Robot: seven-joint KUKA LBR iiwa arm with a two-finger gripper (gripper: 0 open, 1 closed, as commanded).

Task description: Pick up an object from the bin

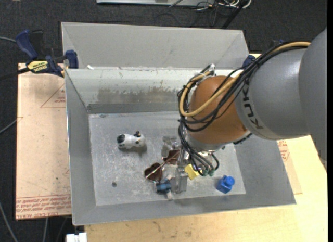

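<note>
My gripper point(178, 177) reaches down near the bin's front edge, just right of the middle. A dark brown, glossy curved thing point(154, 171) lies against its left side. A small blue piece point(164, 187) sits at its lower left, touching or nearly touching it. A small yellow bit point(190, 172) shows at its right side, and I cannot tell whether it is loose or belongs to the wrist.
A white and black toy animal point(130, 141) lies on the bin floor to the left. A blue block-like thing point(225, 184) lies at the front right. The arm's wrist, with an orange dome and cables, hangs over the right half of the bin.
</note>
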